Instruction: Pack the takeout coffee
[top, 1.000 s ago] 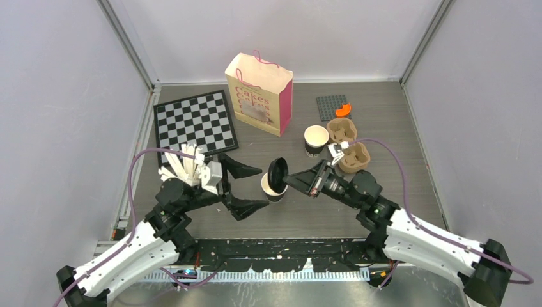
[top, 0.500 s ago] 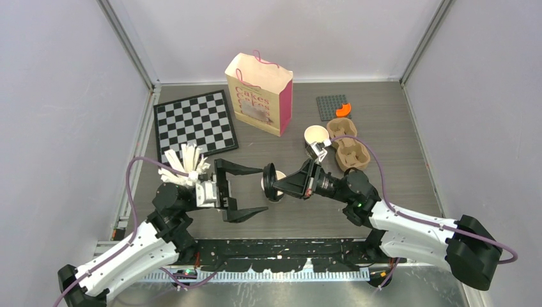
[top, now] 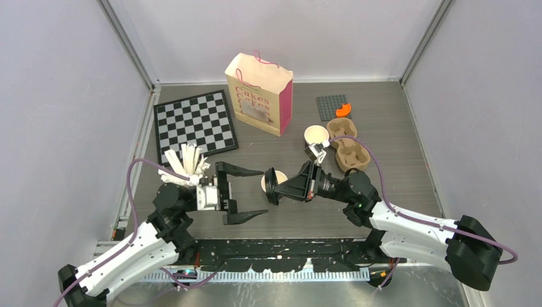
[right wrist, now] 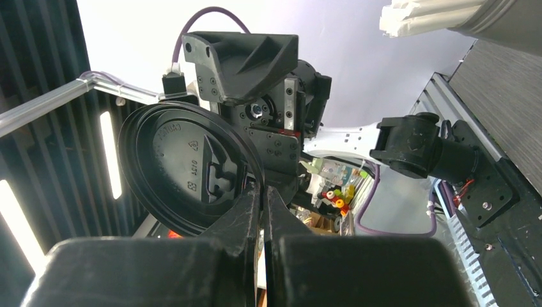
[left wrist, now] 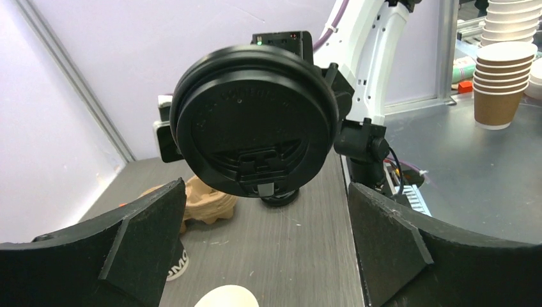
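Observation:
My right gripper (top: pixel 276 187) is shut on the rim of a round black lid (top: pixel 271 185) and holds it on edge above the table. The lid is large in the left wrist view (left wrist: pixel 255 128) and shows in the right wrist view (right wrist: pixel 188 169). An open coffee cup (top: pixel 279 178) stands just behind it, partly hidden. My left gripper (top: pixel 244 193) is open, its fingers (left wrist: pixel 396 249) spread wide, facing the lid from the left without touching it. A second open cup (top: pixel 315 137) stands by the cardboard carrier (top: pixel 350 150).
A paper bag (top: pixel 259 93) stands at the back centre beside a chessboard (top: pixel 195 121). A grey cup of white sticks (top: pixel 185 167) is close behind my left wrist. A grey plate (top: pixel 329 106) with an orange piece (top: pixel 344 110) lies at the back right.
My right gripper has shifted the lid a little and turned it more squarely toward the left gripper. My left gripper has swung round to face it, jaws wide.

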